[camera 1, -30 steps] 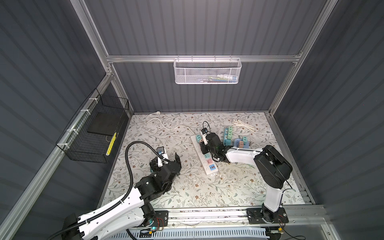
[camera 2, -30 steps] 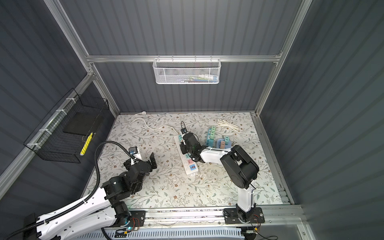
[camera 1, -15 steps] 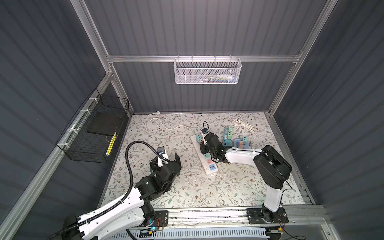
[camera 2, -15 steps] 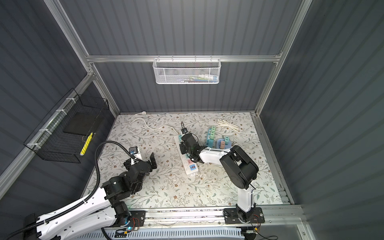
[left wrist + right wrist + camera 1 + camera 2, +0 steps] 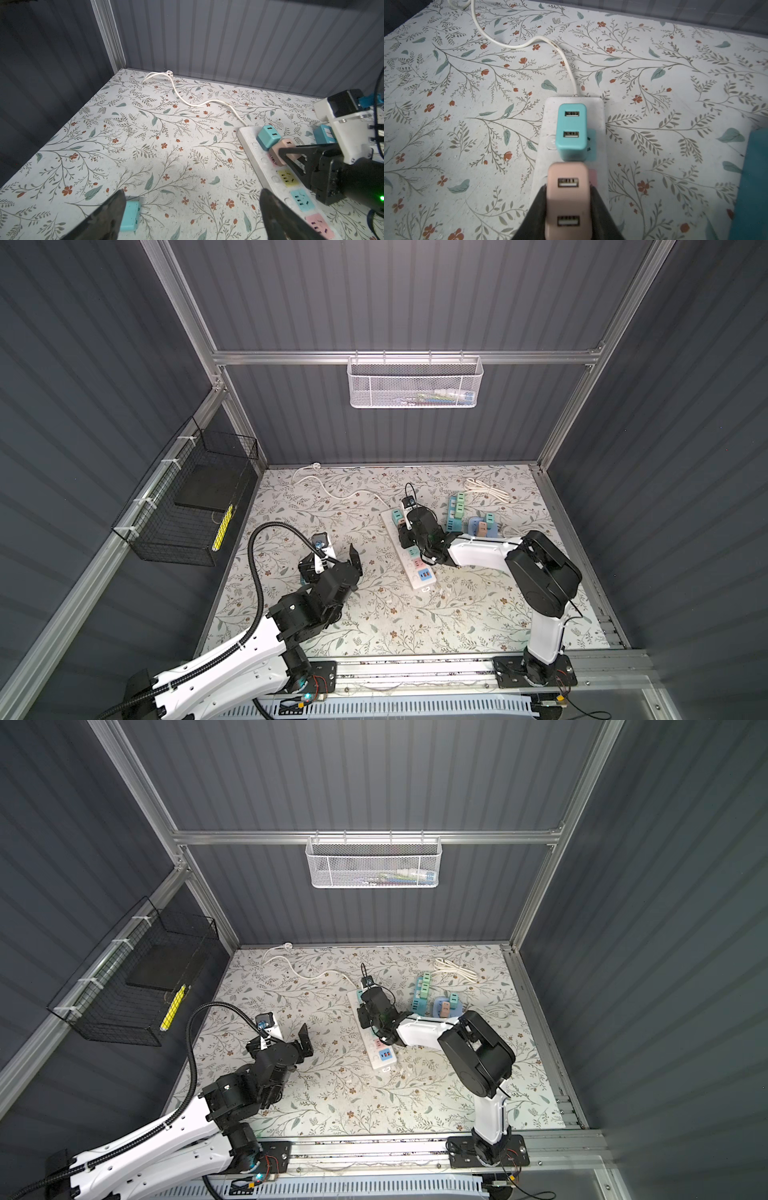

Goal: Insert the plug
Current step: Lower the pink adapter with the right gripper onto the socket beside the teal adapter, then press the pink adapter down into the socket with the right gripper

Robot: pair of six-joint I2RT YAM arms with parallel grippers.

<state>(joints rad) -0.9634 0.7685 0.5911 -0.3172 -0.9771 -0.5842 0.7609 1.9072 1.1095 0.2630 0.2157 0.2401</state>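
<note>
The right gripper (image 5: 568, 191) is closed narrow on the pink plug (image 5: 288, 143), with one black finger on each of its long sides. The plug stands on the power strip (image 5: 599, 116), over the second socket counted from the far end, and its face with the two USB ports looks up. It is just beside the teal plug (image 5: 572, 128), which sits in the first socket at the far end, where the white cord (image 5: 193, 104) leaves the strip. The two plugs are almost touching. In the left wrist view the pink plug looks a little tilted, and I cannot tell if its pins are fully inside the socket.

In both top views the strip lies around the middle of the flowered mat (image 5: 374, 614), running from far left to near right, and the right arm reaches to it from the right side. On the near side of the pink plug, the yellow socket (image 5: 287, 179), a teal one and a pink one are free.

The left gripper (image 5: 192, 195) is wide open and empty. It is over the mat, well to the left of the strip. A small teal block (image 5: 131, 216) lies on the mat just beside one of its fingers.

To the far right of the strip, several more coloured plugs (image 5: 457, 508) lie together
</note>
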